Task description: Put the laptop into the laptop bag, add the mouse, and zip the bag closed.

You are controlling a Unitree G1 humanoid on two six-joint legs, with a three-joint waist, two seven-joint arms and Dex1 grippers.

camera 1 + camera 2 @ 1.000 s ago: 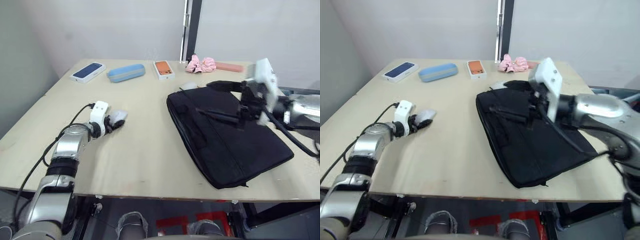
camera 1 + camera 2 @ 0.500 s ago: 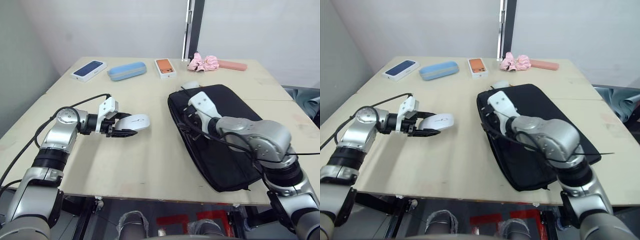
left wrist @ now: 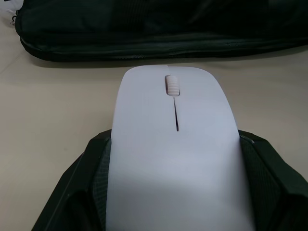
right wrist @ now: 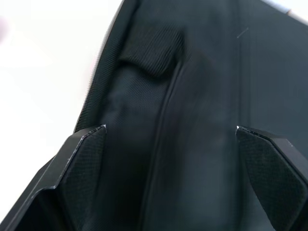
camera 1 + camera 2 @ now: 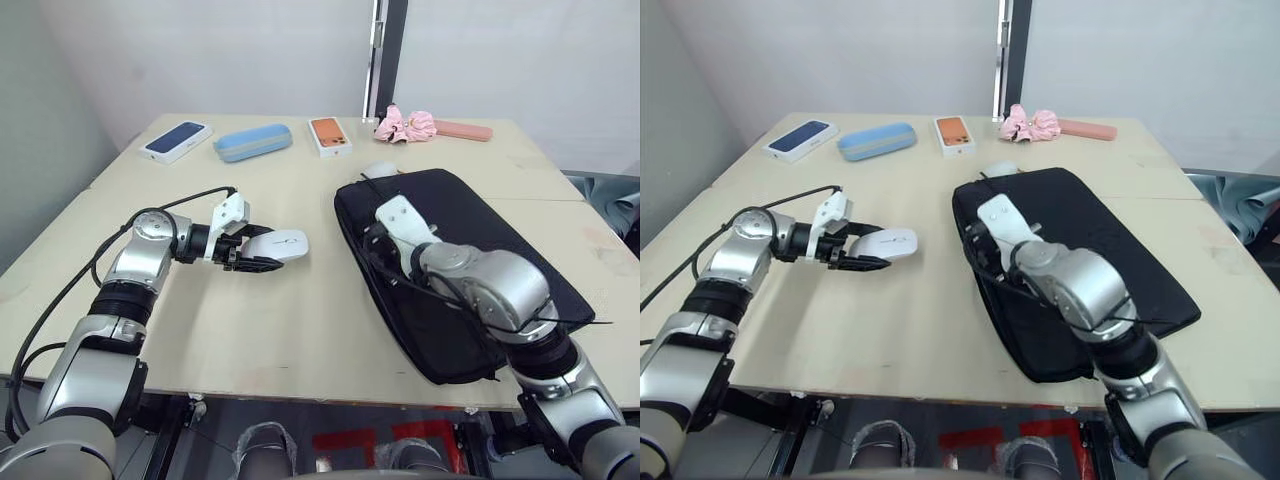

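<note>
Left arm reaches forward and inward over the light wooden table [image 5: 300, 330], forearm roughly level, elbow bent. Left gripper [image 5: 250, 252] has its two black fingers clamped on either side of the small flat white oval mouse [image 5: 282, 245]. The mouse's scroll-wheel end sticks out past the fingertips toward the large black fabric laptop bag [image 5: 500, 270]. In the left wrist view the mouse [image 3: 175, 159] sits between the black fingers [image 3: 84, 187], with the bag's edge [image 3: 144, 33] near, across a strip of bare table. The mouse is lifted clear of the table.

Right arm is folded across the bag, its silver forearm lying over the near half of the bag, wrist pointing toward the bag's left edge. Right gripper [image 4: 175, 178] is over the black fabric, fingers [image 4: 79, 168] spread wide, nothing between them; a seam line and a ribbed fabric tab [image 4: 154, 48] lie ahead of it.

Bag lies flat on the table's right half, angled. Laptop not identifiable.

Along the far edge: dark blue phone box [image 5: 177, 141], light blue oblong case [image 5: 252, 143], orange phone box [image 5: 329, 137], pink fabric scrunchie [image 5: 405, 125], flat pink case [image 5: 464, 131].
</note>
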